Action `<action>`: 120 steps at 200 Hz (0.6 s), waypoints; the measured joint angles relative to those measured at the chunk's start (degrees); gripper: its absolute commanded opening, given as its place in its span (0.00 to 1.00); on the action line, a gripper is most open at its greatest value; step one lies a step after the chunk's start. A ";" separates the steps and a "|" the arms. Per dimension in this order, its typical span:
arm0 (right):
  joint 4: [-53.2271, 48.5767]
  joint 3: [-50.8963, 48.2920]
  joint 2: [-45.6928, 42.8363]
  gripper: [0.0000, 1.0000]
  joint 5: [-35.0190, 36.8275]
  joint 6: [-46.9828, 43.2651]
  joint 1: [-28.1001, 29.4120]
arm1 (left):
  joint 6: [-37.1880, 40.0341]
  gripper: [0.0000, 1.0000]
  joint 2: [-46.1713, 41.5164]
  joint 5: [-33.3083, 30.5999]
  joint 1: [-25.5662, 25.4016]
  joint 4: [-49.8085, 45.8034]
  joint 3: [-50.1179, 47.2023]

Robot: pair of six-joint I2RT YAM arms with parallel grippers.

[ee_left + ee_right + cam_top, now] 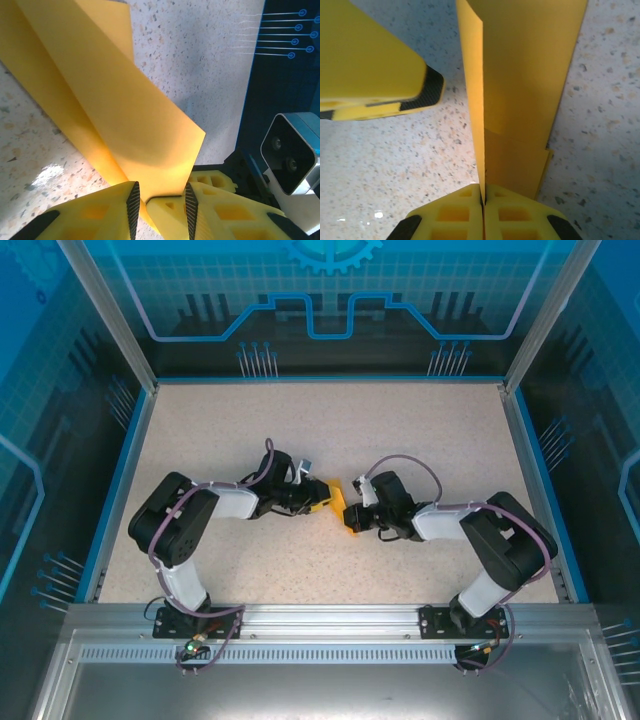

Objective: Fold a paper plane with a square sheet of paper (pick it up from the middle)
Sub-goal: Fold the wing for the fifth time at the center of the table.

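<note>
The square sheet of paper, orange-yellow, is folded into creased layers and stands on edge between the two arms at mid-table. Whether it has the paper plane's pointed shape I cannot tell. My right gripper is shut on a folded edge of the paper, which runs straight up from its tips. My left gripper has its jaws apart. The paper and a yellow tip of the right gripper lie between its ribbed pads. One left finger hangs beside the fold, apart from it. From above, left gripper and right gripper nearly meet.
The speckled beige table is ringed by a blue rim and see-through walls. A metal rail with both arm bases runs along the near edge. The right wrist's camera housing sits close at the right of the left wrist view.
</note>
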 measured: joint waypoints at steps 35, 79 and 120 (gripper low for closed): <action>1.46 0.00 1.31 0.06 -3.21 2.14 -0.96 | 0.00 0.32 0.76 0.09 -0.48 1.77 0.00; 3.04 -0.02 3.91 0.06 -5.77 4.09 -1.49 | -0.02 0.32 2.10 0.52 -0.96 2.84 0.00; 3.91 -0.02 4.68 0.07 -7.26 5.38 -1.73 | -0.02 0.32 2.16 0.72 -1.11 3.04 0.00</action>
